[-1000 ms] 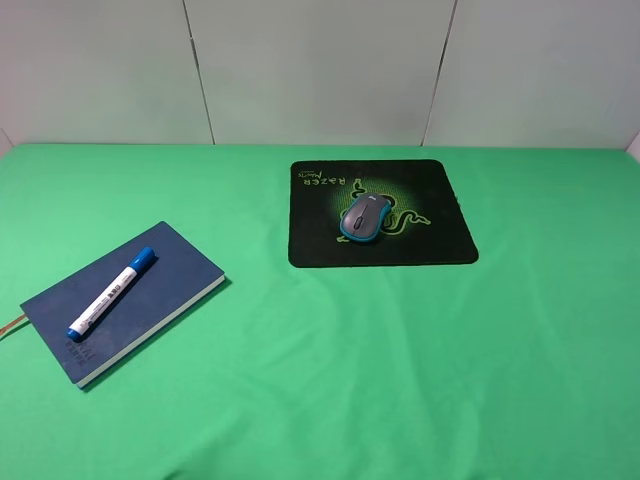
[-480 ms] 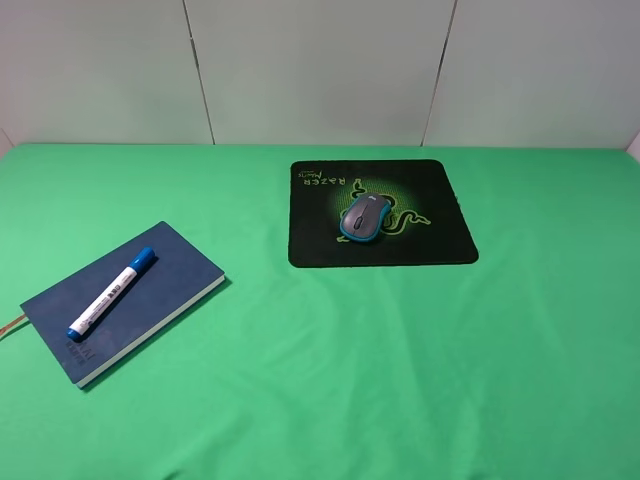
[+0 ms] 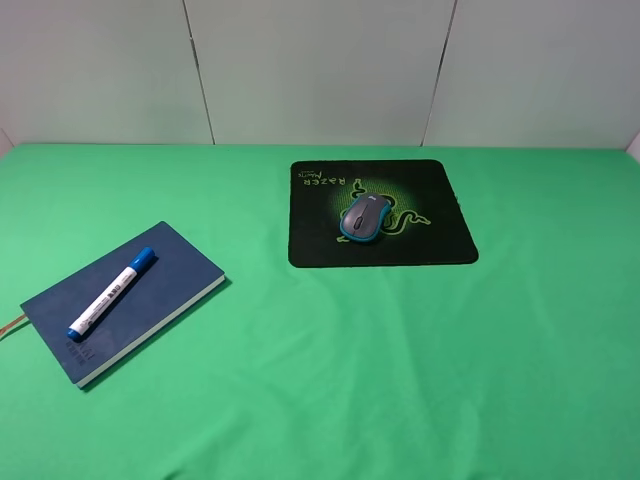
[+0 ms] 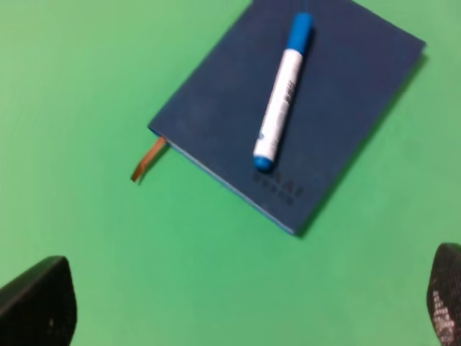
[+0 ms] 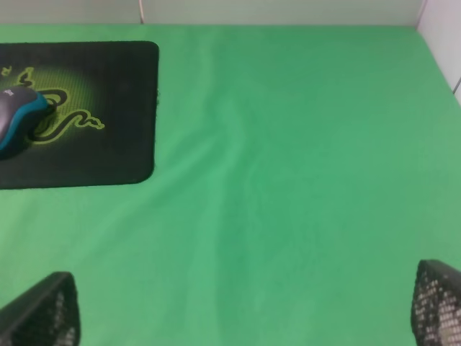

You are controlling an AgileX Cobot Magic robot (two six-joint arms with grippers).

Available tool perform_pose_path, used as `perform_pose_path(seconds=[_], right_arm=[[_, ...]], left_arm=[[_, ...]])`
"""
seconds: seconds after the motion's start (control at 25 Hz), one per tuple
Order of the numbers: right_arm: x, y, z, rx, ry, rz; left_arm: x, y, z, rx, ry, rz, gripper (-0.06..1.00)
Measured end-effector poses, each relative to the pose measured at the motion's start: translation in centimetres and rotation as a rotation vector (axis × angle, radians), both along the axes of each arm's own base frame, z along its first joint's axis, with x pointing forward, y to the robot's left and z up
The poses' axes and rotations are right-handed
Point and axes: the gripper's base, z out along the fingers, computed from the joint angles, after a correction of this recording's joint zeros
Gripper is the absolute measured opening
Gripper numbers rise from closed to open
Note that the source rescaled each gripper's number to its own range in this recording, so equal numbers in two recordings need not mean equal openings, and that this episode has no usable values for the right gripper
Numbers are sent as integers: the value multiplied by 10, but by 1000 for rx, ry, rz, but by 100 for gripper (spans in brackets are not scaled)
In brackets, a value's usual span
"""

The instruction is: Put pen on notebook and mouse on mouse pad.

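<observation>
- Pen [image 3: 111, 290] lying diagonally on the notebook [image 3: 165, 262], beyond and ahead of the left end effector [image 4: 245, 310], well clear of its fingertips [image 4: 39, 299].
- Left end effector spread wide, holding nothing; only the two dark fingertips visible at the frame corners of the left wrist view.
- Mouse [image 3: 364, 216] resting near the middle of the mouse pad [image 3: 440, 245], ahead of the right end effector [image 5: 245, 306] and off to one side, well apart from it.
- Right end effector likewise wide open and empty, over bare green counter [image 3: 400, 360].
- Judged from the layout: both placements apparently done, nothing left to grasp.
- Risk from here: any low sweep of the left end effector across the notebook could clip the round pen and roll it off the cover onto the counter.
- Similar risk on the right: a dragging fingertip could catch the cloth or the pad edge and shift the mouse off the pad.
- Brown ribbon [image 4: 148, 160] sticking out from the notebook's edge, a possible snag point.
</observation>
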Motion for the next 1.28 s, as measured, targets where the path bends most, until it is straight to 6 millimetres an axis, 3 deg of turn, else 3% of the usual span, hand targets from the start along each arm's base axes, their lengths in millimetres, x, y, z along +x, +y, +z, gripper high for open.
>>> perform_pose_path(seconds=[0.24,0.56,1.28], right_arm=[[0,0,0,0,0,0],[0,0,0,0,0,0],[0,0,0,0,0,0]], left_arm=[[-11,1,-25,-6,-84,22,96],[-31,2,-25,-12,-227,16,96],[-32,2,-25,-9,-228,17,96]])
